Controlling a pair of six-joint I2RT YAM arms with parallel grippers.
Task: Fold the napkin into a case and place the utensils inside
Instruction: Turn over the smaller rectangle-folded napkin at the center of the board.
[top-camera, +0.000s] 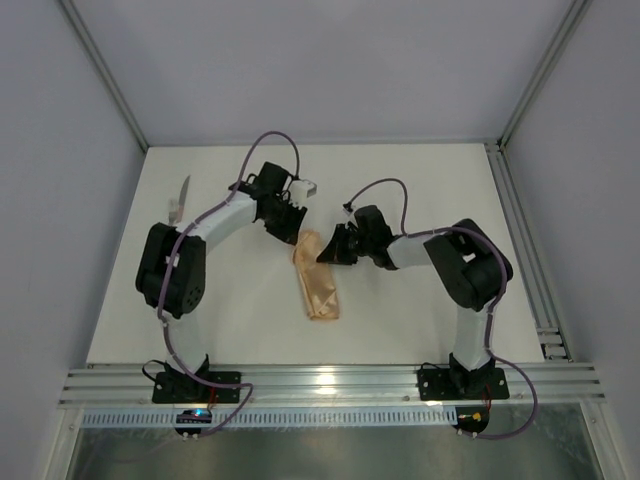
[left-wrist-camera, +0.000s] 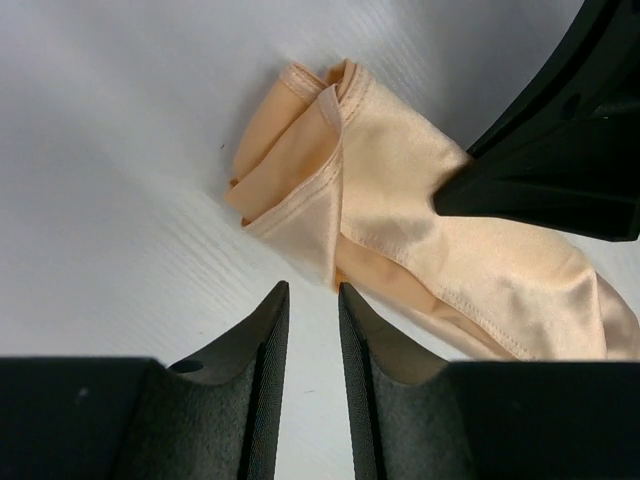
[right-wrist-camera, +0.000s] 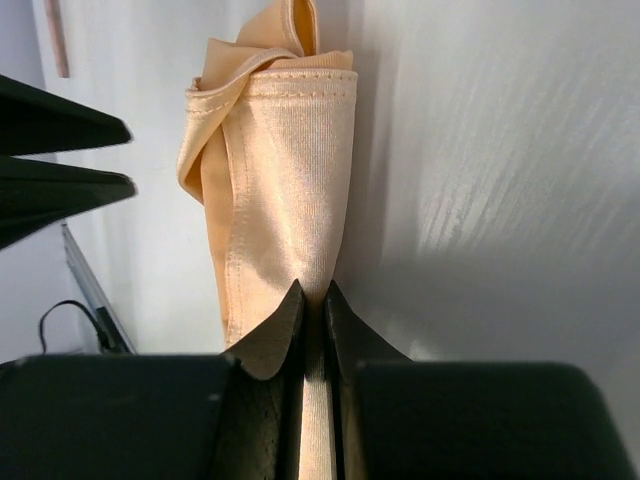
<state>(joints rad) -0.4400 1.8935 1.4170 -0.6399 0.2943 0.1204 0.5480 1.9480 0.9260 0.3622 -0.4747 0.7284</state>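
The peach-orange napkin lies folded into a narrow case (top-camera: 320, 288) in the middle of the table. My right gripper (top-camera: 326, 251) is at its far end, shut on an edge of the cloth (right-wrist-camera: 290, 180), which runs between its jaws (right-wrist-camera: 312, 292). My left gripper (top-camera: 292, 228) is just beyond the same end, slightly open and empty (left-wrist-camera: 312, 290), its tips almost touching the bunched folds (left-wrist-camera: 300, 160). The right gripper's black finger (left-wrist-camera: 540, 190) rests over the cloth. One utensil, a knife (top-camera: 180, 197) with a pale handle, lies at the far left.
The white table (top-camera: 420, 330) is ringed by grey walls and an aluminium rail (top-camera: 330, 380) at the near edge. Both arms' elbows stand over the table's left and right.
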